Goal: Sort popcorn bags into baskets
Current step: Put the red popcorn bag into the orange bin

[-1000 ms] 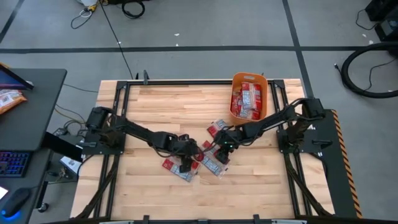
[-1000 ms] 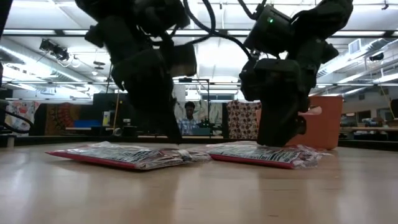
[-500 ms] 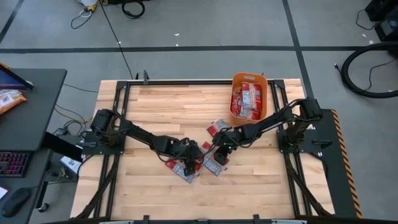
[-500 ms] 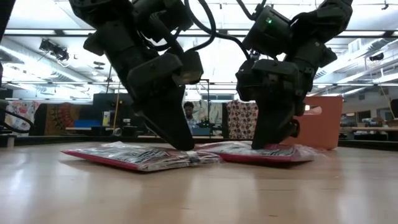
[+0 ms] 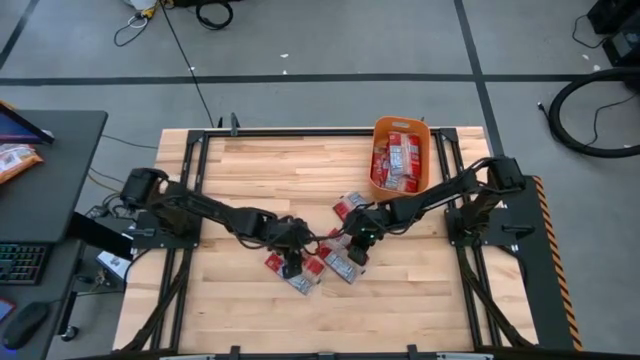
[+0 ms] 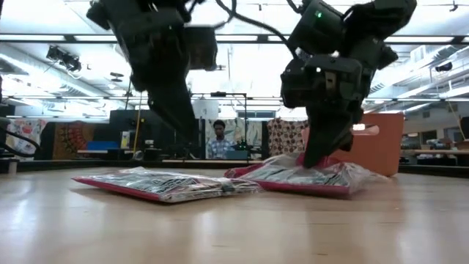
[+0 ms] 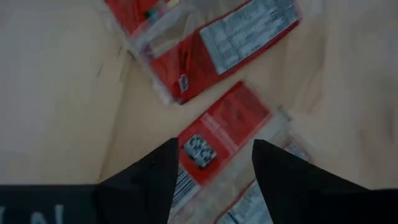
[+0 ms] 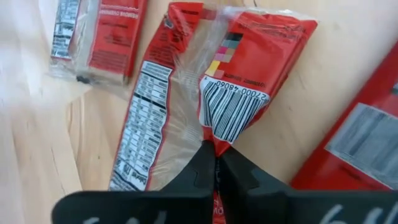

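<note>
Three red popcorn bags lie flat on the wooden table: one (image 5: 346,207) toward the far side, one (image 5: 297,274) under my left gripper, one (image 5: 340,263) under my right gripper. The orange basket (image 5: 378,130) at the far right holds several more bags. My left gripper (image 5: 292,264) hangs open just above its bag (image 7: 219,127), one finger to each side, touching nothing. My right gripper (image 8: 214,163) is shut on its bag (image 8: 186,93). My right gripper pinches a gathered-up fold of the wrapper (image 8: 216,144) just below the barcode panel, between its two fingers. The fingers come from above, pointing down. The pinched part (image 6: 311,163) is drawn up into a peak, while the bag's underside (image 6: 293,188) rests on the table.
Another bag (image 8: 93,37) lies beside the held one. A dark desk (image 5: 60,170) with a keyboard and an orange snack bag (image 5: 15,160) stands left of the table. Bare wood lies along the near edge (image 5: 330,325). A person (image 6: 218,139) shows in the room beyond.
My right gripper has shut on its bag and puckered the wrapper upward; one end of the bag has come up off the table. My left gripper dipped to its bag and has risen again, open throughout.
</note>
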Robot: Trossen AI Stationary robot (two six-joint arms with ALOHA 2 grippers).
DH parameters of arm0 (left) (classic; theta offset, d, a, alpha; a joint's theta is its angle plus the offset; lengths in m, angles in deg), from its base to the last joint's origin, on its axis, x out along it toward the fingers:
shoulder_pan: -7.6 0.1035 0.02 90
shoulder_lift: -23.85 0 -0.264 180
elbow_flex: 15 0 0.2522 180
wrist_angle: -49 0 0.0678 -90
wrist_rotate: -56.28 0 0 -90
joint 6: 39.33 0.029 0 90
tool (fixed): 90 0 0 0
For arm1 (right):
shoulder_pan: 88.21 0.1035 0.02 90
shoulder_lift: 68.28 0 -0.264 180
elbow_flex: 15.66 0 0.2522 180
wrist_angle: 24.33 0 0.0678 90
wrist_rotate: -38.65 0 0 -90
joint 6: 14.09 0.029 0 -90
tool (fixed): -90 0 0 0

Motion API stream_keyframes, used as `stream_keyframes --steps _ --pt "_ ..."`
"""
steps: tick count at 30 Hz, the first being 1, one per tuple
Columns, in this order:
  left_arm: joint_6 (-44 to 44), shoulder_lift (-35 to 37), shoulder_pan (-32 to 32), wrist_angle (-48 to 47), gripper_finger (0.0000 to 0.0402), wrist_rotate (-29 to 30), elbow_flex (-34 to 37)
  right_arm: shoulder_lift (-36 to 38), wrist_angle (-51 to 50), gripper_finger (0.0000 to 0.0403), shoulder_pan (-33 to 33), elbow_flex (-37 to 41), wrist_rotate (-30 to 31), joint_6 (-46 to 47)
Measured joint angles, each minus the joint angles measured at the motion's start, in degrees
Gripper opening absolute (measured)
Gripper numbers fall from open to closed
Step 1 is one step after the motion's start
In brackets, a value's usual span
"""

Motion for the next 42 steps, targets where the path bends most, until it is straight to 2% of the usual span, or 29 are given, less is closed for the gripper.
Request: stream_keyframes --steps 9,19,26,32,37,42 --pt "-0.43 7.84 -0.02 -1.06 0.0208 1.51 0.00 5.15 -13.88 0.0012 -1.50 -5.97 3.66 -5.38" --pt "-0.77 14.57 0.17 -2.67 0.0208 4.92 0.00 14.44 -23.84 0.0012 -8.15 -11.08 10.58 -8.35" --pt "-0.37 15.12 0.79 -2.53 0.0208 6.33 -0.01 22.12 -26.20 0.0012 -14.56 -11.12 12.72 -8.61" --pt "-0.65 15.11 0.42 -2.13 0.0208 5.40 0.00 28.79 -28.59 0.0012 -19.30 -11.12 17.63 -8.81" --pt "-0.34 15.11 0.46 -2.11 0.0208 5.41 0.00 33.04 -34.96 0.0012 -24.92 -12.58 22.06 -8.39" --pt "-0.23 15.09 0.44 -2.09 0.0208 5.40 0.00 33.39 -42.97 0.0012 -31.65 -16.31 24.58 -9.58"
